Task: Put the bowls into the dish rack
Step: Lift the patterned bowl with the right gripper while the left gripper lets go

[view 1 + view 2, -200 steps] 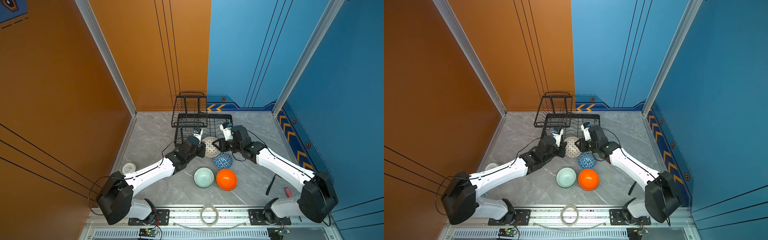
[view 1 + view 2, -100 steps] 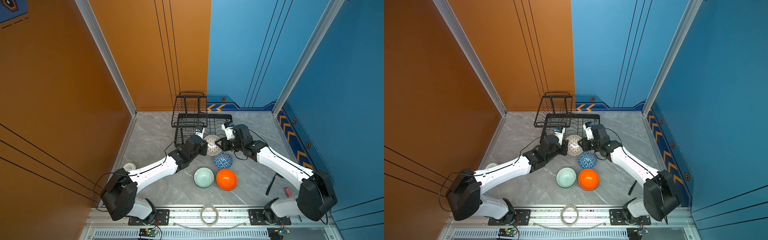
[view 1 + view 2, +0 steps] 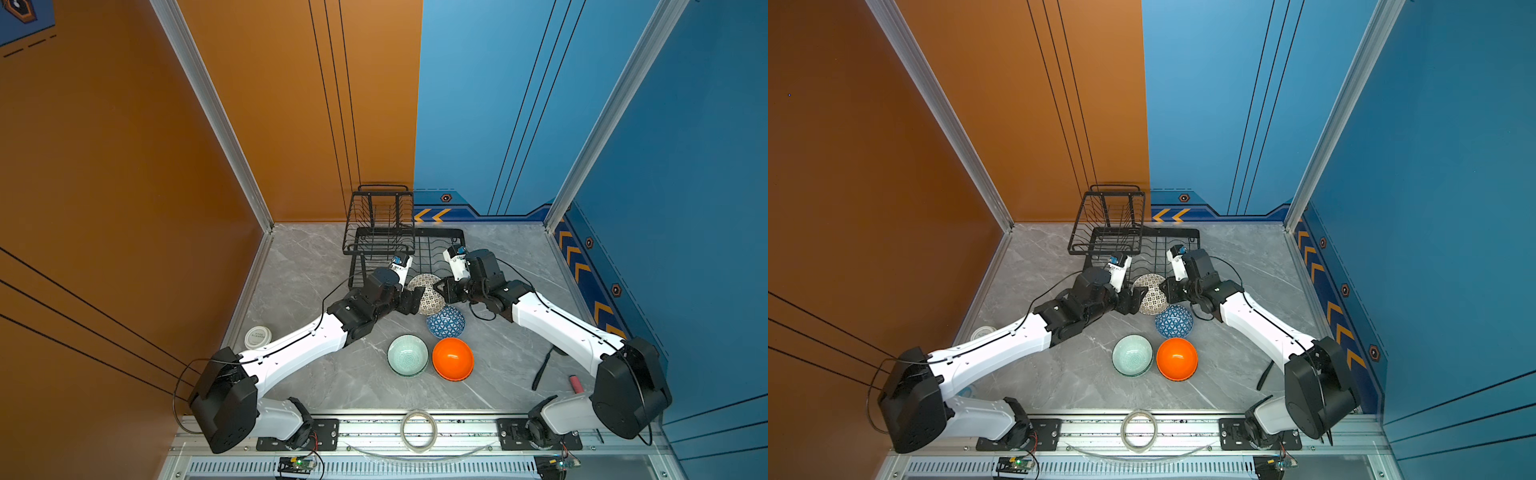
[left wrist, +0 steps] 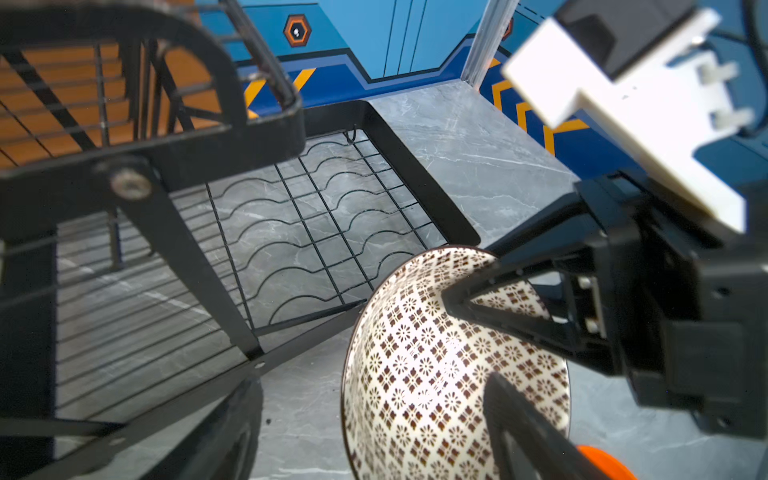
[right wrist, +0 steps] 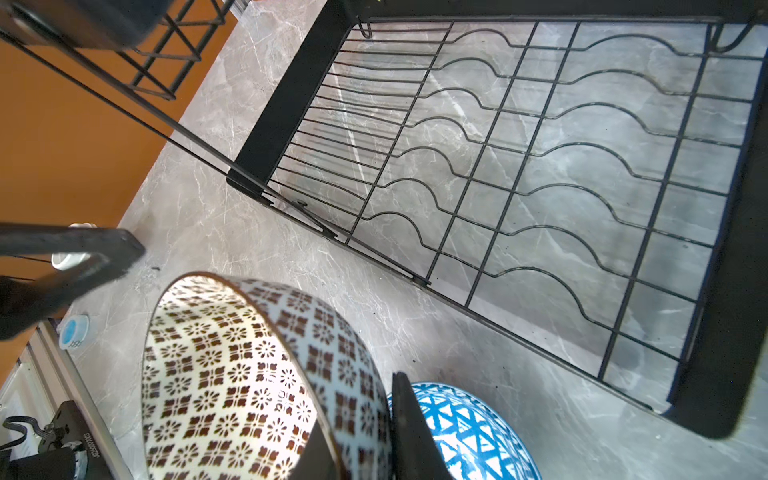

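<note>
The white bowl with dark lattice (image 3: 430,291) (image 3: 1152,293) is held tilted in the air just in front of the black wire dish rack (image 3: 440,232) (image 3: 1175,230). My right gripper (image 3: 440,289) (image 5: 361,424) is shut on its rim, one finger inside and one outside the wall. My left gripper (image 3: 415,299) (image 4: 372,386) is open, its fingers spread wide on either side of the bowl's (image 4: 436,374) opposite rim. The blue triangle bowl (image 3: 445,322) (image 5: 465,432), the mint bowl (image 3: 407,355) and the orange bowl (image 3: 452,358) sit on the table nearer the front. The rack's lower tray (image 5: 282,108) holds nothing.
The rack's raised upper basket (image 3: 380,216) stands at the back left of the tray. A white lidded jar (image 3: 257,336) is by the left wall. A tape ring (image 3: 418,430) lies on the front rail. A black pen (image 3: 540,372) and a small red item (image 3: 575,382) lie at the right.
My left gripper has opened and let go of the lattice bowl. My right gripper has closed onto the bowl's rim. The bowl has barely moved.
</note>
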